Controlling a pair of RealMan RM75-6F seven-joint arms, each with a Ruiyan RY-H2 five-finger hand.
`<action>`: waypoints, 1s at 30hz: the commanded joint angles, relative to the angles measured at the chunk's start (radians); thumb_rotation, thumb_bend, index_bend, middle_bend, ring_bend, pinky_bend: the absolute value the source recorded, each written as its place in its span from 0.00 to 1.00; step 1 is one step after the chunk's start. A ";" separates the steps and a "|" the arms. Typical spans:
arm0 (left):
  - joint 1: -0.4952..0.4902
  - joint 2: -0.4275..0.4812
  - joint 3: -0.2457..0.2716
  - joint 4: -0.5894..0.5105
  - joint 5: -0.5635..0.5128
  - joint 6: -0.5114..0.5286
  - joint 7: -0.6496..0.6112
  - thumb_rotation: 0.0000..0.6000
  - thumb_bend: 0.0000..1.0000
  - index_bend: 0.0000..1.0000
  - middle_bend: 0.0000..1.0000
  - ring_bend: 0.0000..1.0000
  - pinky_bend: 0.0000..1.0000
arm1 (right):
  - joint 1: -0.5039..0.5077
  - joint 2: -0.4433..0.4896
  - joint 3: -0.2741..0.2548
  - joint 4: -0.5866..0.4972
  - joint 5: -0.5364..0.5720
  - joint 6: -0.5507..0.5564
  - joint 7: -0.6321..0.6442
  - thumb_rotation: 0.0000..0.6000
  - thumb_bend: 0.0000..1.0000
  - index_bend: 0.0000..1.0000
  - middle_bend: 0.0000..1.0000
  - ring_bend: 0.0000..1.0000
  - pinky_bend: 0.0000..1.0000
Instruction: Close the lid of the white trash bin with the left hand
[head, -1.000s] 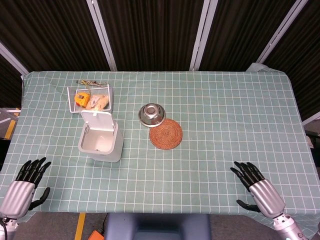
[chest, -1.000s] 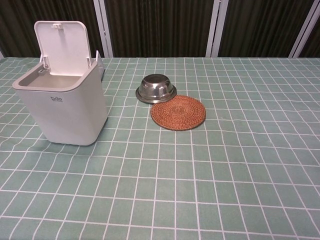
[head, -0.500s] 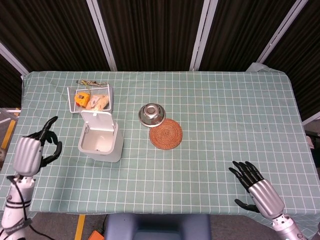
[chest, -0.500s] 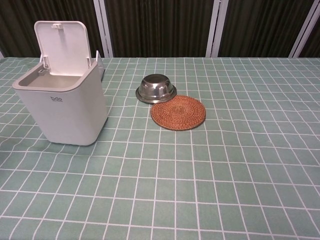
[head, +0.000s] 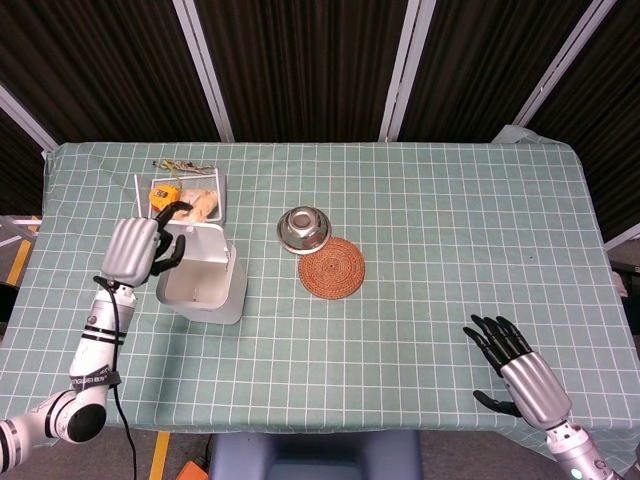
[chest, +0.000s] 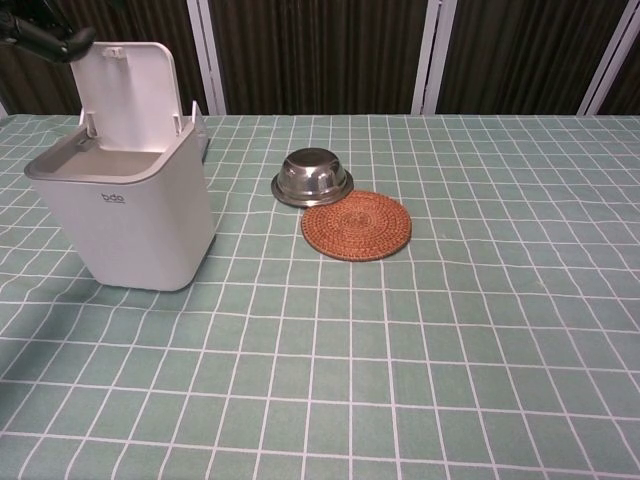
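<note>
Where the left hand (head: 133, 247) hangs over the left rim of the white trash bin (head: 203, 283), its dark fingers (head: 170, 212) curl loosely forward and apart, gripping nothing; whether the tips touch the raised lid (head: 195, 240) cannot be told from the head view. The chest view cuts that hand off almost entirely — only a few black fingertips (chest: 48, 38) show at the top left corner, just beside the upper left edge of the lid (chest: 125, 95), seemingly close to it but not clearly in contact. The lid stands upright on its hinge, and the bin (chest: 125, 215) is open, its pale inside showing.

Beyond the fingers lies a wire tray (head: 180, 195) holding an orange item and pale wrapped things too small to name; the chest view hides nearly all of it behind the bin. To the right of the fingers sits an upturned steel bowl (head: 303, 229), and touching its near edge a round woven rattan coaster (head: 331, 267).

Well away at the near right corner, the right hand (head: 522, 371) rests low over the cloth with its fingers spread and nothing in them; the chest view does not show it at all.

Everything stands on a table (head: 430, 220) covered with a green cloth ruled in white squares — behind it, dark corrugated panels divided by pale slanting bars. Only the chest view shows the small grey lettering on the bin's front.
</note>
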 joint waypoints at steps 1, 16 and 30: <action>-0.023 0.013 0.017 -0.014 -0.053 -0.045 0.038 1.00 0.55 0.29 1.00 1.00 1.00 | -0.001 0.000 0.000 0.000 -0.001 0.001 -0.001 1.00 0.26 0.00 0.00 0.00 0.00; 0.015 0.177 0.131 -0.187 -0.031 -0.088 0.051 1.00 0.55 0.33 1.00 1.00 1.00 | 0.000 -0.001 -0.007 -0.005 -0.006 -0.003 -0.005 1.00 0.26 0.00 0.00 0.00 0.00; 0.022 0.250 0.288 -0.221 0.029 -0.204 0.083 1.00 0.55 0.28 1.00 1.00 1.00 | -0.001 0.002 -0.020 -0.013 -0.021 -0.001 0.001 1.00 0.26 0.00 0.00 0.00 0.00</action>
